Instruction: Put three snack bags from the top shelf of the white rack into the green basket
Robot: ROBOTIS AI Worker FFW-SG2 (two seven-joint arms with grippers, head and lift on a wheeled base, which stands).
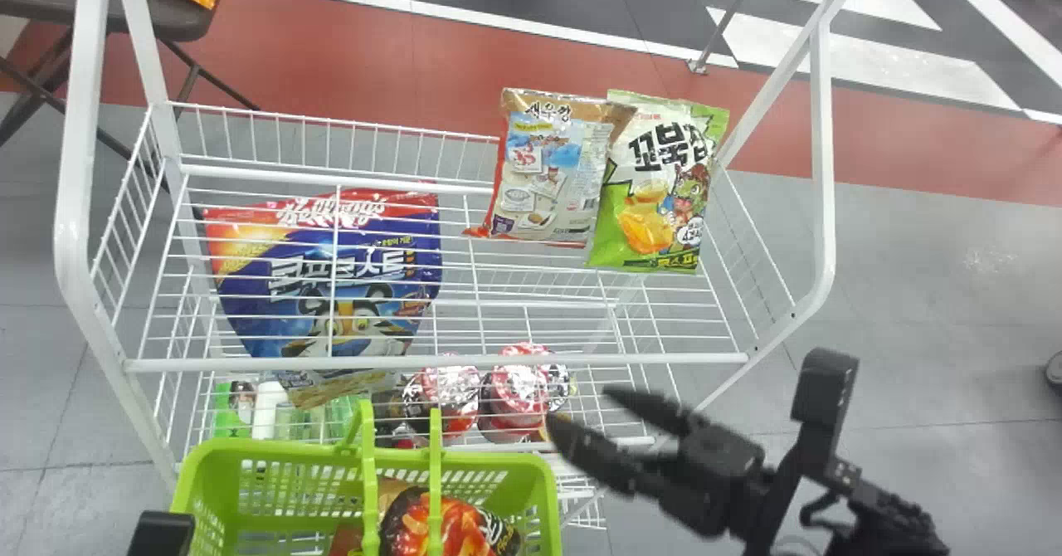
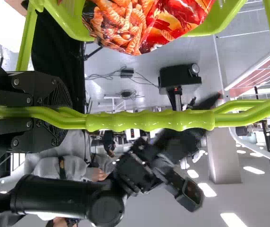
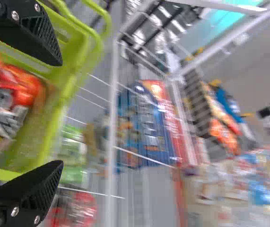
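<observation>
Green and white, a crinkly plastic snack bag is leaning on the far right of the top shelf, overlapped by a brown-and-white bag on its left. Both long axes are running roughly near to far, tops at the far end. From the empty right gripper, the nearer arm's, they are lying farther off, beyond the shelf's near bar; its fingers are standing wide apart, pointing left, so reaching them probably calls for a swing farther and rightward. The left gripper is holding the green basket's handle. Near left, the lime plastic basket is holding a red-and-black bag. Under the white wire rack, grey floor is meeting a red band.
</observation>
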